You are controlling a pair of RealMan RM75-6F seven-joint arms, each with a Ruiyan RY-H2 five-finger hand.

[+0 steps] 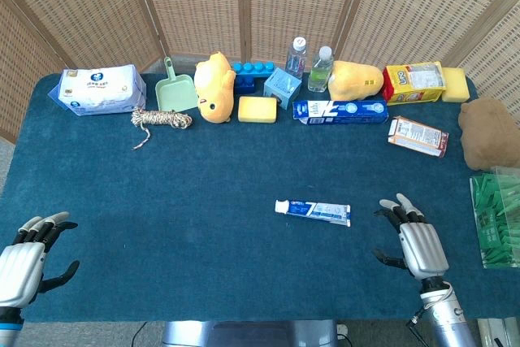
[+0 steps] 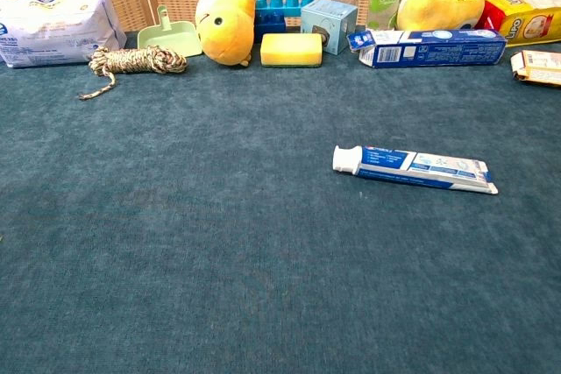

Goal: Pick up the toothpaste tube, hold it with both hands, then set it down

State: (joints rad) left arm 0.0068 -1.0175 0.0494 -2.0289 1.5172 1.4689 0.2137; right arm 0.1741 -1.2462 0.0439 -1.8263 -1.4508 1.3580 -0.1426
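1. The toothpaste tube [image 1: 313, 210] lies flat on the blue-covered counter [image 1: 162, 201], white cap to the left and crimped end to the right; its blue and white print is too small to read.
2. The right robot hand [image 1: 414, 241] hovers just right of the tube, not touching it, fingers spread and holding nothing.
3. The left robot hand [image 1: 28, 253] hovers at the counter's near left edge, well away from the tube, fingers apart and empty.
4. Neither robot hand shows in the chest view.
5. Along the far edge stand a white tissue pack [image 1: 99, 89], a green dustpan [image 1: 175, 91], a coil of rope [image 1: 162, 119], a yellow plush toy [image 1: 214, 87], a yellow sponge [image 1: 257, 109], blue blocks [image 1: 252, 69] and two clear bottles [image 1: 310, 62].
6. A blue toothpaste box [image 1: 340, 110] lies behind the tube; its lettering is illegible.
7. A yellow snack bag [image 1: 414, 82] carries red lettering I cannot make out.
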